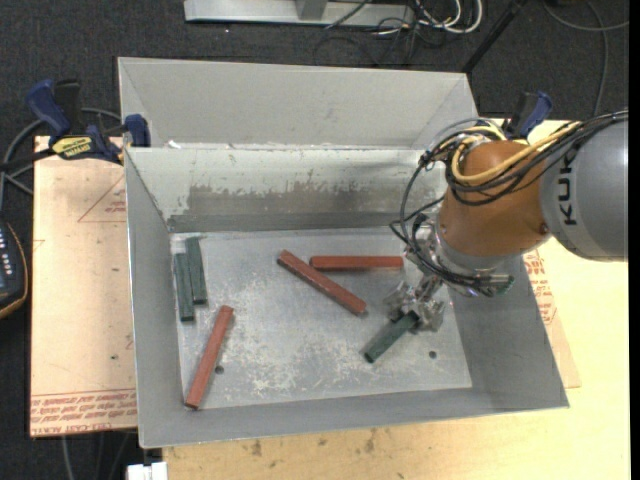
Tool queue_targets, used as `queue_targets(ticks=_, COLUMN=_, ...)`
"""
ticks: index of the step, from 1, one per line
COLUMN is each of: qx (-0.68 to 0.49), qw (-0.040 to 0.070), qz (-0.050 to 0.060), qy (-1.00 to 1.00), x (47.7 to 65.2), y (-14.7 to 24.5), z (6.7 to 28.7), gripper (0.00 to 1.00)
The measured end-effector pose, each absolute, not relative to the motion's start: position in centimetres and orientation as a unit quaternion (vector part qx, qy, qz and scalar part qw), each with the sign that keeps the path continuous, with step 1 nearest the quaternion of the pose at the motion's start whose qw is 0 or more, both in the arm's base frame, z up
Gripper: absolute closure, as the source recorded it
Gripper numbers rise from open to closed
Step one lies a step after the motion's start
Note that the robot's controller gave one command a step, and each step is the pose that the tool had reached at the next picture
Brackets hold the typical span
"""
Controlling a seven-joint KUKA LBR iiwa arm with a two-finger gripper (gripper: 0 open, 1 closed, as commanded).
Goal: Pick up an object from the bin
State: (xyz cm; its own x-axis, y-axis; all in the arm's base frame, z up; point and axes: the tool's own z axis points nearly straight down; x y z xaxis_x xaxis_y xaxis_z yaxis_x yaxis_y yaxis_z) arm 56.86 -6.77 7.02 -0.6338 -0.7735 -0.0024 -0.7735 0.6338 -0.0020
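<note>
The pincer (420,310), grip unclear, hangs over a dark-green bar (384,343) in the bin (300,373).

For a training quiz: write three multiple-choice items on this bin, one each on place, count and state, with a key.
1. The tool hangs over which part of the grey metal bin? A left B right C far wall
2. How many long red-brown bars lie in it? A two B three C five
3. How do the two dark green bars by the left wall lie? A crossed B upright C flat, side by side
1 B: it is above a lone dark green bar at the right. 2 B: two mid-floor, one lower left. 3 C: both lie parallel on the floor.
</note>
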Motion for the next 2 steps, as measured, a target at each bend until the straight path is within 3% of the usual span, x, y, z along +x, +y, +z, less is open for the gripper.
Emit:
queue_targets(ticks=1, qx=-0.725, qw=0.001, qz=0.0, qy=0.689, x=56.87, y=-8.82, z=6.99, gripper=1.0)
queue_targets(ticks=2, qx=-0.725, qw=0.002, qz=0.001, qy=0.689, x=56.86, y=-8.73, z=6.96, gripper=0.0)
